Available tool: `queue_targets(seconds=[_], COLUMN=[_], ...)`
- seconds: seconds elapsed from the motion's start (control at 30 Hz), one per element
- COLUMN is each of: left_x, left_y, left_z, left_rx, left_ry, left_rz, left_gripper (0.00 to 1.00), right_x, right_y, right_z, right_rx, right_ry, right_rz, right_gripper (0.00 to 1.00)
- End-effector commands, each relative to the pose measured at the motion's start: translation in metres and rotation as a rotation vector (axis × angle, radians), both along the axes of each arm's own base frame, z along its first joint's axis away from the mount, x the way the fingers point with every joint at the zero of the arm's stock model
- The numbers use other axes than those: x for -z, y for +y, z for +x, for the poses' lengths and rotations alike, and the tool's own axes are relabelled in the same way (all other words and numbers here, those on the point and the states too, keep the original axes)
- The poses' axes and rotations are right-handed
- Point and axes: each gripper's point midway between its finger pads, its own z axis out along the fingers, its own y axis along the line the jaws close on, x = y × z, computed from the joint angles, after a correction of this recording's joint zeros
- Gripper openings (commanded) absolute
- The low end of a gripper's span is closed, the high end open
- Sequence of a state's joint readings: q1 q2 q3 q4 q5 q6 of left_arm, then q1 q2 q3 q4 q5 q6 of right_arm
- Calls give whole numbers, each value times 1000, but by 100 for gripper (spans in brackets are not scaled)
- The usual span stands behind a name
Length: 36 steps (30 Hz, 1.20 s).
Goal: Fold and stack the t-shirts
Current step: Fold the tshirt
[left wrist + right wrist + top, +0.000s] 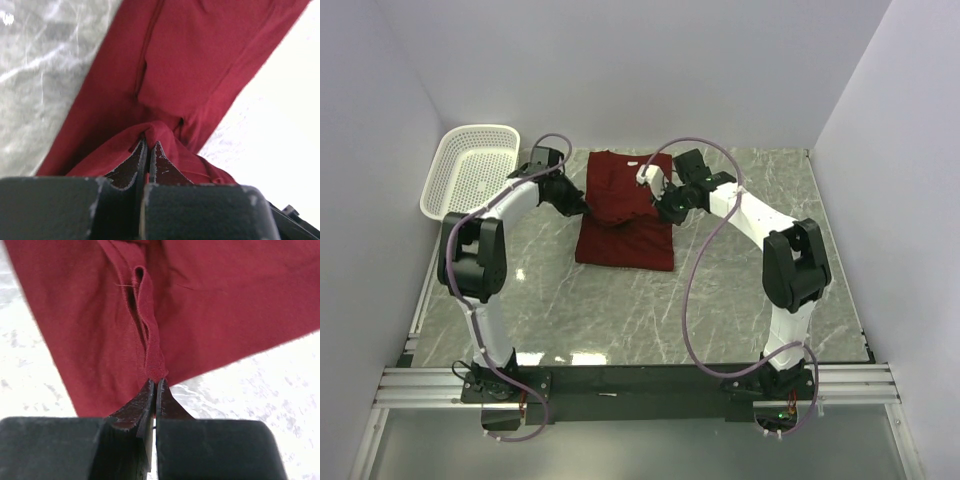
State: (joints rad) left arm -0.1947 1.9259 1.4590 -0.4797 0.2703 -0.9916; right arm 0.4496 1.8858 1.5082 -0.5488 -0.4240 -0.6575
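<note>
While your L gripper (149, 145) & R gripper (154, 382) each pinch a thin edge of the maroon t-shirt (625, 240), mid-far on the marble table (740, 300), uneven pulls could slip cloth out & skew the fold.

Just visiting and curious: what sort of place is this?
Probably a robotics test cell, not a laundry: a left arm and right arm bolted to a marble-look table, bare white walls boxing it in, and only one maroon t-shirt and a white mesh basket.

One maroon t-shirt (625, 240), one white basket (470, 175), two arms (480, 255) (790, 265).
</note>
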Motion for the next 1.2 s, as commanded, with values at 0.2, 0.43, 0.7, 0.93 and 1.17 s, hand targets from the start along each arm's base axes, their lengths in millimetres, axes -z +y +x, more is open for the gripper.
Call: queue_targets(seconds=[0.2, 0.43, 0.7, 0.93, 1.17], left_x=[5, 7, -32, -82, -52], left_y=[1, 2, 4, 9, 23], left_z=[18, 26, 52, 52, -26], left_rx=[16, 12, -27, 39, 169], left_ry=[3, 11, -85, -279, -287], left_rz=[-5, 4, -2, 34, 101], left_gripper=[0, 1, 49, 72, 70], right_x=[-14, -8, -30, -46, -10], right_y=[-6, -6, -33, -18, -22], right_z=[37, 47, 105, 68, -44], right_rx=[101, 147, 588, 349, -194], right_ry=[-47, -32, -140, -88, -9], right_rz=[21, 19, 21, 101, 43], right_gripper=[0, 2, 61, 63, 64])
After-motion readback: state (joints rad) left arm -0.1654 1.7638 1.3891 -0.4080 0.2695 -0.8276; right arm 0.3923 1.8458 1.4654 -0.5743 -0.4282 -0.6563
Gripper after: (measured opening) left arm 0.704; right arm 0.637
